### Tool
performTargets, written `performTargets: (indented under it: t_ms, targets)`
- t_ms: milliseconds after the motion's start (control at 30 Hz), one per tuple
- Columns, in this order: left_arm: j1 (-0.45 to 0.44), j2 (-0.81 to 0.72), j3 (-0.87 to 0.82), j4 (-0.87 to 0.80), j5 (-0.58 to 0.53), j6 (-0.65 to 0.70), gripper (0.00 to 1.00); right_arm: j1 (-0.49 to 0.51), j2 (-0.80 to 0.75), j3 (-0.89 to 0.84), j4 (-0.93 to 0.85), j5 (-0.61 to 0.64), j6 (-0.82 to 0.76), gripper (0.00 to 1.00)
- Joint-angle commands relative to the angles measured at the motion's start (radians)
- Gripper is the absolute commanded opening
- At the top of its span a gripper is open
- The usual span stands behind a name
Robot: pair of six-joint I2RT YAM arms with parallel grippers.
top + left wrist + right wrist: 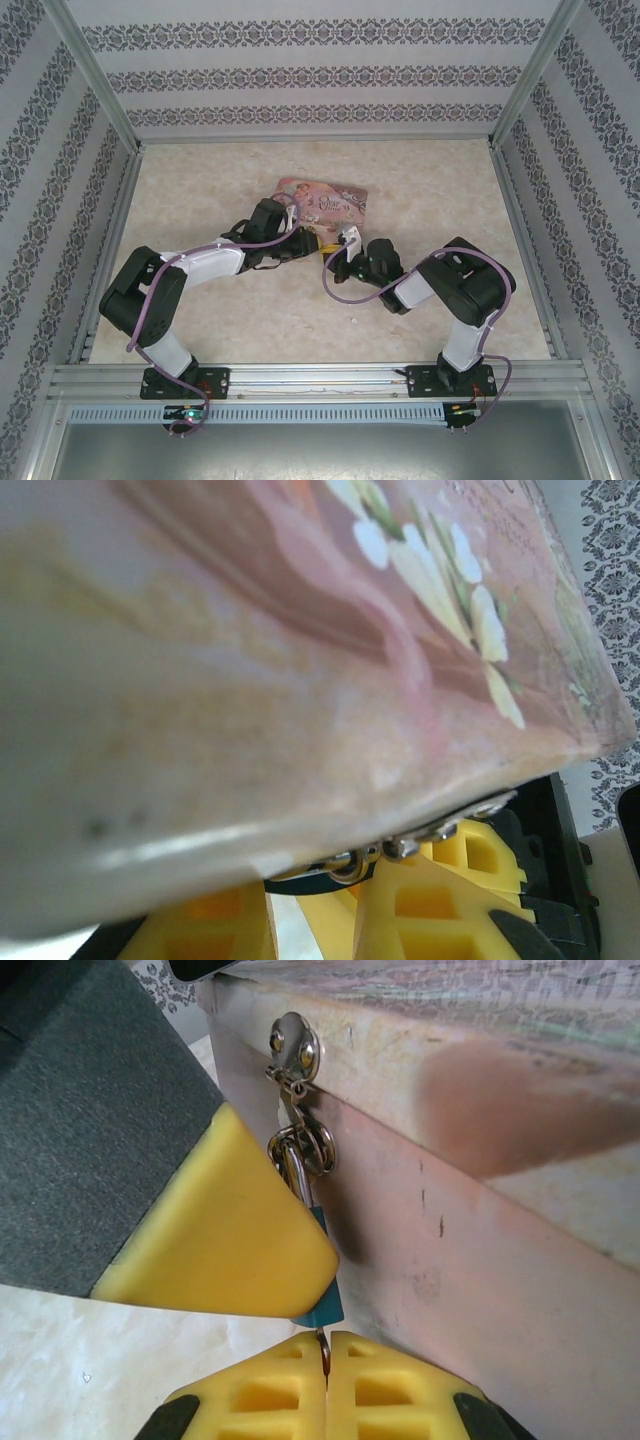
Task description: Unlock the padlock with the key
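— Well, what is shown at the left?

— A yellow finger (pixel 225 1230) of the left gripper (pixel 320 905) is seen laid against the padlock (pixel 325 1305). The padlock is a small teal block, hung by its metal shackle (pixel 293 1175) from the hasp (pixel 296 1045) on the front wall of the pink tin (pixel 480 1260). Whether the block is actually clamped by that gripper cannot be told.

— And in the middle?

— Just below the padlock, the key (pixel 323 1348) is held upright. It is a thin metal sliver, pinched between the closed pads (pixel 260 1390) of the right gripper (pixel 328 1370). The underside of the block is touched by its tip. How deeply it is seated cannot be made out.

— What is found to the right?

— The tin's wall, pale pink and scuffed, is seen there, and the padlock is rested against it.

— What could go wrong from here?

— If the key is turned while only shallowly seated, it is judged likely to be pulled out or twisted askew between the pads. If the padlock is not firmly held, the block could be swung on the hasp along with the turn, and the lock left shut. The tin could also be pushed along the table (pixel 200 200) by pressure from either arm.
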Motion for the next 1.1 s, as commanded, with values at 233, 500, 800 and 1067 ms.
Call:
performTargets:
  t_ms: [233,500,800,1067]
  targets:
    - [-0.029,0.001,-0.012,0.032,0.117,-0.029,0.11,0.012,0.011,0.081,0.17,-0.019,0.037,0.0]
    - [-0.026,0.05,-0.023,0.089,0.101,-0.04,0.11,0.037,0.063,0.023,0.195,0.041,0.065,0.0]
    - [-0.001,0.075,-0.043,0.124,0.083,-0.019,0.17,0.047,0.12,-0.027,0.211,0.083,0.102,0.0]
    - [0.032,0.048,-0.055,0.117,0.074,0.0,0.33,0.053,0.154,-0.054,0.213,0.093,0.13,0.0]
